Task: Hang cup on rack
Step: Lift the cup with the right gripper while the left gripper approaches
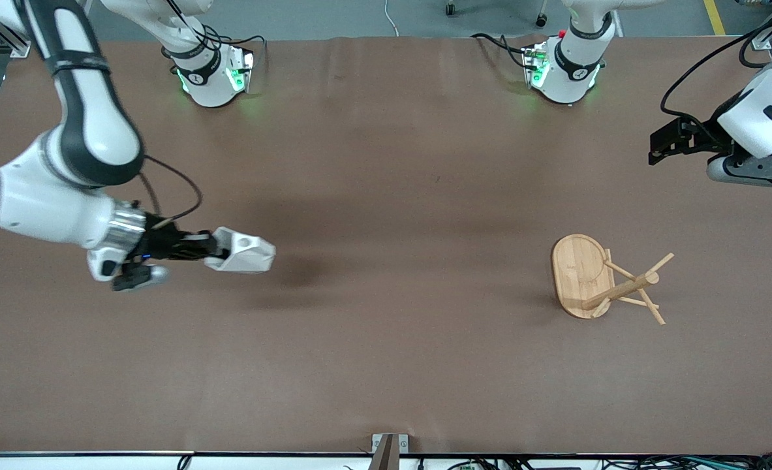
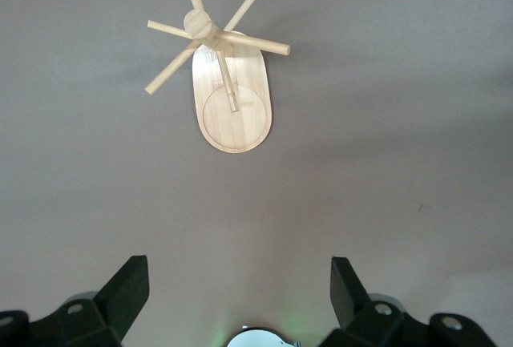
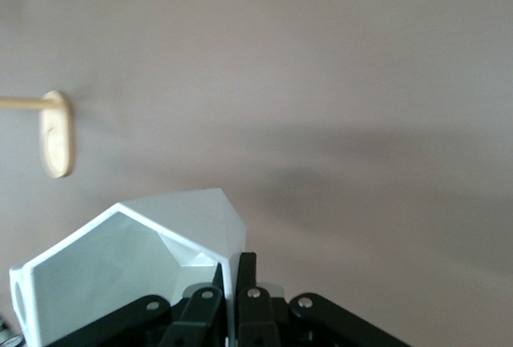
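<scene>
Cup: small white faceted cup (image 1: 242, 251) with angular walls, carried clear of the brown table (image 1: 386, 365) over the right arm's end; its shadow lies on the tabletop beneath it.
Right gripper: right gripper (image 1: 211, 248) pinched tight on the cup's thin wall at the rim, seen closely in the right wrist view (image 3: 234, 271); cup juts out sideways past the fingers.
Rack: light bamboo mug tree (image 1: 598, 281) with oval base, round post and thin slanted pegs, standing toward the left arm's end, well apart from the cup.
Left gripper: left gripper (image 1: 660, 147) with jaws spread wide and nothing in them (image 2: 236, 291), hanging above the table near the rack; waiting.
Risk, grip: hold is on one wall edge only; judged likely to pivot or slip during the long carry.
Risk, rack: judged light; a peg missed or nudged sideways could tip it.
Risk, alignment: handle hole small, pegs slanted; a tilted cup may glance off.
</scene>
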